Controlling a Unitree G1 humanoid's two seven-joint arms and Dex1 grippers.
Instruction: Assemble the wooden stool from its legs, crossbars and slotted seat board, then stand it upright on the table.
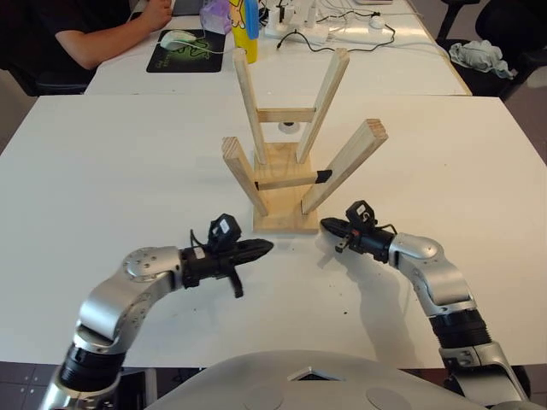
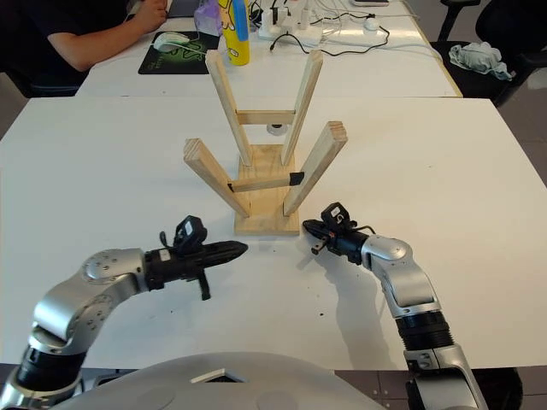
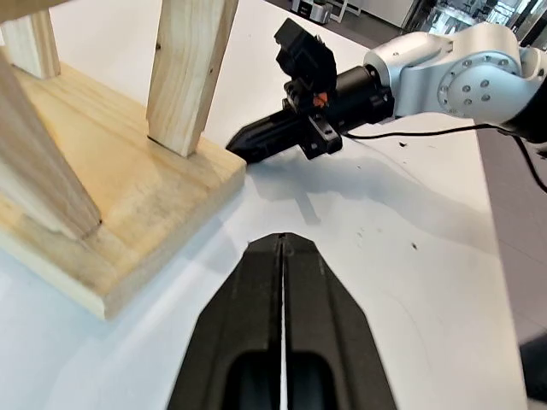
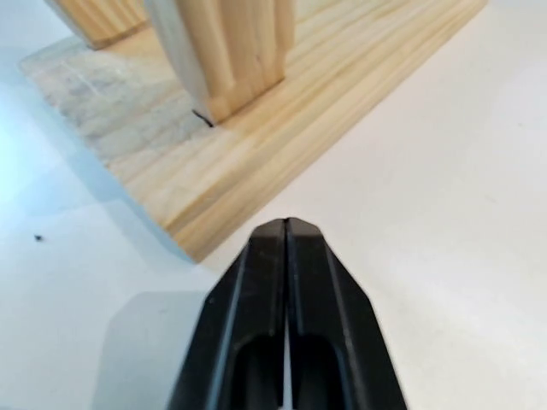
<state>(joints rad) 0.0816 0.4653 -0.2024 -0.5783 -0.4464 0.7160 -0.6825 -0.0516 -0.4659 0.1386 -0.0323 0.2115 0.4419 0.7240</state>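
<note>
**Stool upside down, both grippers shut and empty**

We are looking down at a white table (image 1: 102, 171). The stool (image 1: 282, 162) is sitting upside down in the middle of the frame. Its seat (image 1: 282, 218) is lying flat on the table. Its four legs (image 1: 346, 162) are sticking up and leaning outward. A far crossbar (image 1: 286, 114) is joining the two far legs high up. A near crossbar (image 1: 286, 181) is joining the two near legs lower down. A small black bit (image 1: 323, 177) is showing at its right end, where it meets the leg.

The left gripper (image 1: 267, 246) is hanging low over the table, a little left of the middle of the frame. It is pointing right, past the near left corner of the seat. It is near that corner but not touching it. Its two fingers are pressing flat together, and they are holding nothing.

The right gripper (image 1: 326, 225) is sitting a little right of the middle of the frame, pointing left. Its tip is just beside the near right corner of the seat. We cannot tell if it is touching the wood. Its fingers are pressing together too, with nothing between them.

A second table (image 1: 385, 77) is standing behind, along the top of the frame. A dark mouse pad (image 1: 184, 55) is lying on it at the upper left. A yellow bottle (image 1: 248, 34) is standing beside the pad.
</note>
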